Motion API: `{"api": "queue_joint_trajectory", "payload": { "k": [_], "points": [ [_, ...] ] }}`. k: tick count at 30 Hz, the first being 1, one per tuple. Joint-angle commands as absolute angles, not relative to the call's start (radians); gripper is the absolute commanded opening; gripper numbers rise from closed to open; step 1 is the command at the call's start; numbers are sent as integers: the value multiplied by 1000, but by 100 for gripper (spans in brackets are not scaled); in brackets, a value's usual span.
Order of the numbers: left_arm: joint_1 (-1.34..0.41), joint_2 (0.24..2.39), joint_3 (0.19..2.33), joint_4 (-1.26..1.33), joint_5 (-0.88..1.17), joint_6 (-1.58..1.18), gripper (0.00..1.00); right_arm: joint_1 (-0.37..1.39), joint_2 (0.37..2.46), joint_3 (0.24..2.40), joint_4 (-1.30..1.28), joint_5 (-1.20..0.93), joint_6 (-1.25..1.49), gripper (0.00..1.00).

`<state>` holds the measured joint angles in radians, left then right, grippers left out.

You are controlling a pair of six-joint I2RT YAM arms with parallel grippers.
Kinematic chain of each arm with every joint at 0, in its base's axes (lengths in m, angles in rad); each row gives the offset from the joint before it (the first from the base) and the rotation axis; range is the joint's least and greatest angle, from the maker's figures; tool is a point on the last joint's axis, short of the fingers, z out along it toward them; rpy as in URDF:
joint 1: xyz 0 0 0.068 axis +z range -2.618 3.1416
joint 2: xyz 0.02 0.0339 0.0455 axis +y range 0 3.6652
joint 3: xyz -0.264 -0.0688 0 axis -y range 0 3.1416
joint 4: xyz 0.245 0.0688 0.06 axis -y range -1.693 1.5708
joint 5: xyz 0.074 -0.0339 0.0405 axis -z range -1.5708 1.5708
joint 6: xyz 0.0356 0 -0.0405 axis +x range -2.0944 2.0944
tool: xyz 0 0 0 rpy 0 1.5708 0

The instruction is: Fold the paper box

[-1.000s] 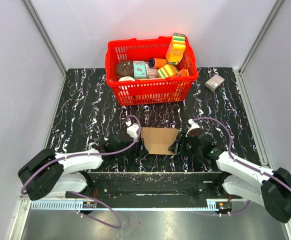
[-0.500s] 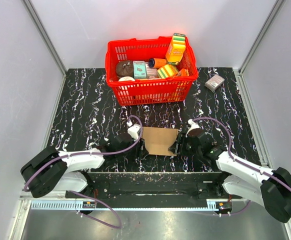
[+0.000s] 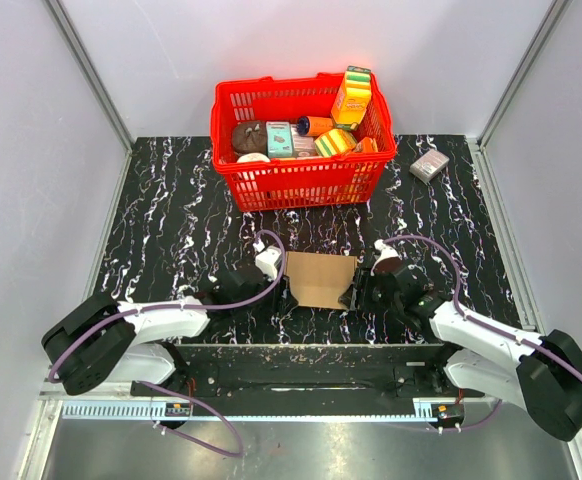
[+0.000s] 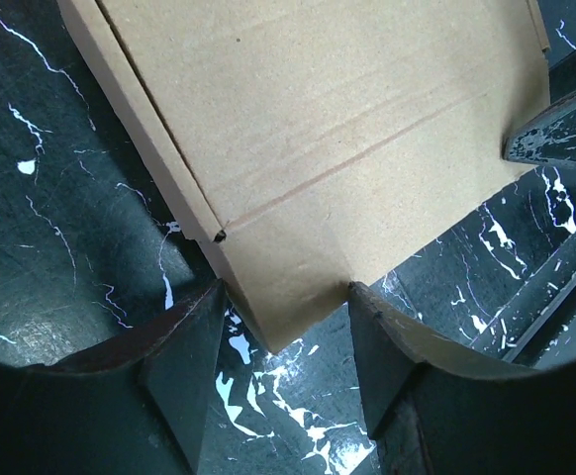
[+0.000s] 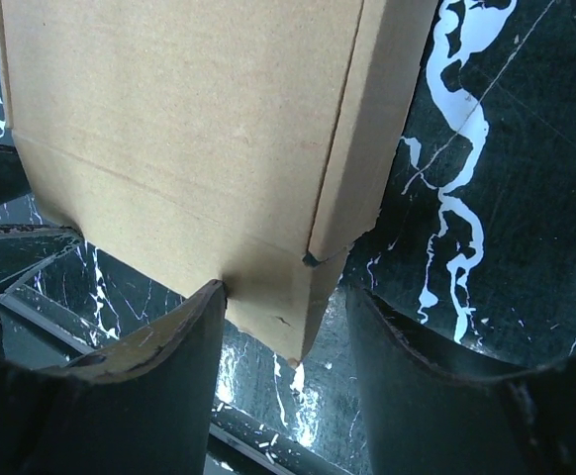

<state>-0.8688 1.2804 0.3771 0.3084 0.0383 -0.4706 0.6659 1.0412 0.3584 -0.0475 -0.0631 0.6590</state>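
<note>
The paper box (image 3: 320,281) is laid flat on the surface (image 3: 171,200), close to the middle of its near edge, between the two claws. The left claw (image 3: 289,291) is set at the box's near-left corner, its fingers held apart with the corner lodged between them. The right claw (image 3: 352,294) is set likewise at the near-right corner, fingers apart astride it. A red basket (image 3: 301,186) is placed at the far edge.

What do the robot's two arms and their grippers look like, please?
Both the left arm and the right arm have white link shells between bulky black joint housings, and a purple cable loops along each. The left gripper and the right gripper carry dark, wedge-shaped fingers with scuffed, dusty edges.
</note>
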Motion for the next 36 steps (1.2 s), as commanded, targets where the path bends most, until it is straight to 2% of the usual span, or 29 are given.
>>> {"api": "queue_joint_trajectory", "payload": {
  "k": [1,9,13,17,20,28,36],
  "points": [
    [-873,1281,391,367,6,-451,57,676,1040,374,28,-43,627,56],
    [-873,1296,397,371,3,-449,57,676,1028,370,23,-52,624,51],
    [-873,1296,399,368,3,-446,57,676,1014,374,-27,-51,626,52],
    [-873,1293,400,365,3,-446,57,675,985,380,-69,-37,630,59],
    [-873,1293,403,362,2,-445,57,675,971,387,-92,-38,630,59],
    [-873,1293,410,356,2,-440,58,675,976,387,-92,-57,635,48],
    [-873,1316,416,357,-26,-429,58,676,1017,385,-72,-41,641,45]
  ]
}}
